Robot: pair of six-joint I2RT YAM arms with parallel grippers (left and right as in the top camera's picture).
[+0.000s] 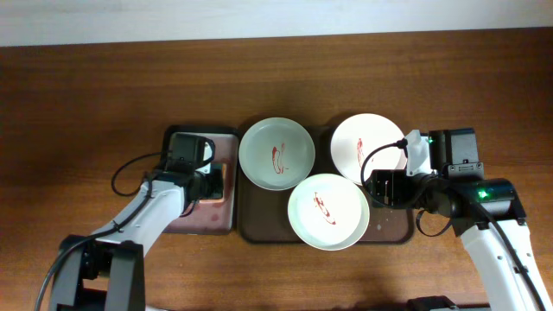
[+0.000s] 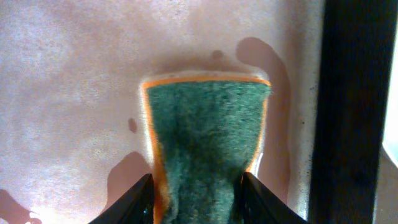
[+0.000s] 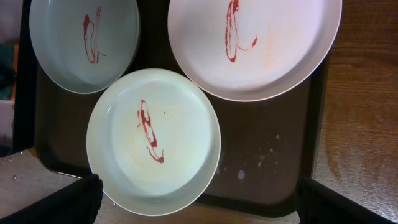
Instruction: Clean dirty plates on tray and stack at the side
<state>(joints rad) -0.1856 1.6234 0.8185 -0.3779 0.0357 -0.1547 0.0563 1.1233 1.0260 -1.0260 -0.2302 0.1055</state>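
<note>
Three plates lie on the dark brown tray (image 1: 393, 231), each with red sauce streaks: a mint plate (image 1: 276, 153) at the left, a pinkish plate (image 1: 369, 147) at the right, a pale plate (image 1: 328, 210) in front. In the right wrist view they show as the mint plate (image 3: 84, 37), the pinkish plate (image 3: 255, 43) and the pale plate (image 3: 153, 140) on the tray (image 3: 267, 162). My right gripper (image 1: 380, 188) is open above the tray's right part, its fingers wide apart (image 3: 199, 205). My left gripper (image 2: 196, 199) is closing on a green sponge (image 2: 205, 130) with an orange edge.
The sponge lies on a smaller pinkish-grey tray (image 1: 186, 220), wet and blotchy in the left wrist view (image 2: 68, 93), left of the brown tray. Bare wooden table (image 1: 86, 104) surrounds both trays. A cable (image 1: 130, 173) loops beside the left arm.
</note>
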